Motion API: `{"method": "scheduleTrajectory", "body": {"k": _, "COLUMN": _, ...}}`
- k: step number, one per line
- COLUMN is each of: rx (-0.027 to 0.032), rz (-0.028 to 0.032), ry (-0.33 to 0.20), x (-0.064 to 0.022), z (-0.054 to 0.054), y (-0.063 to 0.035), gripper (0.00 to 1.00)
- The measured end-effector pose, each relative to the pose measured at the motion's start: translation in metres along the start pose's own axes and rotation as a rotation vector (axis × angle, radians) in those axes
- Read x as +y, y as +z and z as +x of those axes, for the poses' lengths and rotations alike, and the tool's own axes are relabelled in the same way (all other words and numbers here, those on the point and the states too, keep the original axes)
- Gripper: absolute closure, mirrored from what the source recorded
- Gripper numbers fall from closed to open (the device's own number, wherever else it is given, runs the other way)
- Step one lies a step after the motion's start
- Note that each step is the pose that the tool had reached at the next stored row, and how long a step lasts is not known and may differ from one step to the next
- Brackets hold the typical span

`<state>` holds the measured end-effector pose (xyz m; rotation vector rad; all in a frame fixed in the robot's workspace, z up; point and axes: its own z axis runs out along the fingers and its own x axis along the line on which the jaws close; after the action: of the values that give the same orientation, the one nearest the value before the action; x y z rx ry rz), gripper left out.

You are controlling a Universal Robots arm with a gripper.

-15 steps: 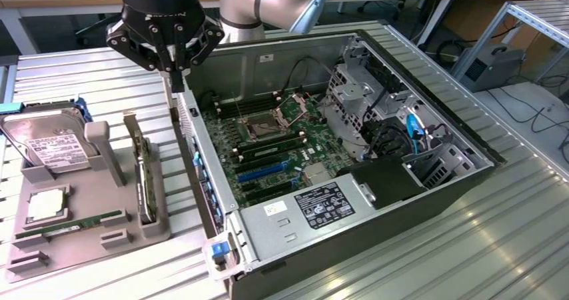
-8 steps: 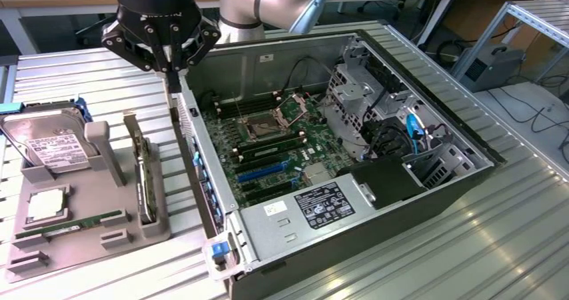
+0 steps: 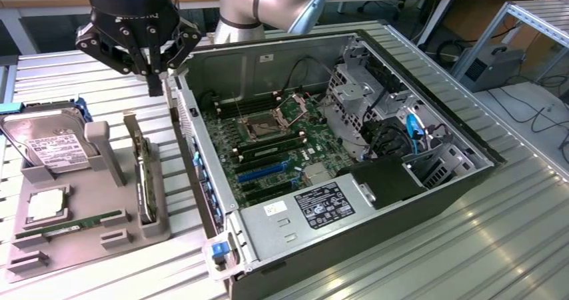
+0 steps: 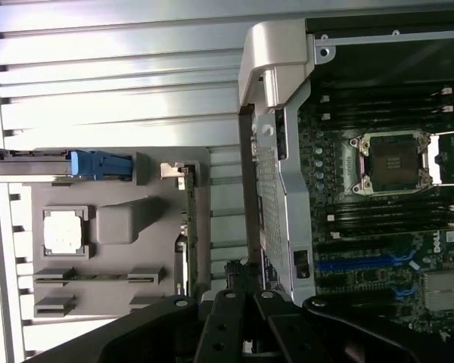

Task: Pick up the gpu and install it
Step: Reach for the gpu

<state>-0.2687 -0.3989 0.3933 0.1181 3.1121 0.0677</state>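
gpu [image 3: 140, 173] [image 4: 186, 227] stands on edge in its slot in the gray holder [image 3: 89, 247], just beside the open PC case [image 3: 400, 227]. Its long axis runs parallel to the case's side wall, and it sits below the gripper [image 3: 156, 80] [image 4: 246, 291], offset toward the near end of the holder in the exterior view. Gripper hangs above the holder's far end by the case corner, well apart from the card, fingers pressed together, holding and touching nothing.

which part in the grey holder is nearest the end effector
The gpu, the thin dark card standing on edge at the side of the holder by the computer case; the hard drive, processor and memory stick sit farther away.
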Motion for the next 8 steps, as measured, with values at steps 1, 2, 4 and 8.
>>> {"method": "scheduleTrajectory", "body": {"k": 1, "rx": 0.0, "rz": 0.0, "ry": 0.0, "x": -0.0001, "z": 0.0006, "y": 0.0, "gripper": 0.89}}
{"method": "scheduleTrajectory", "body": {"k": 2, "rx": 0.0, "rz": 0.0, "ry": 0.0, "x": -0.0001, "z": 0.0012, "y": 0.0, "gripper": 0.89}}
{"method": "scheduleTrajectory", "body": {"k": 4, "rx": 0.0, "rz": 0.0, "ry": 0.0, "x": -0.0002, "z": 0.0025, "y": -0.0001, "gripper": 0.89}}
{"method": "scheduleTrajectory", "body": {"k": 8, "rx": 0.0, "rz": 0.0, "ry": 0.0, "x": -0.0005, "z": 0.0062, "y": -0.0002, "gripper": 0.89}}
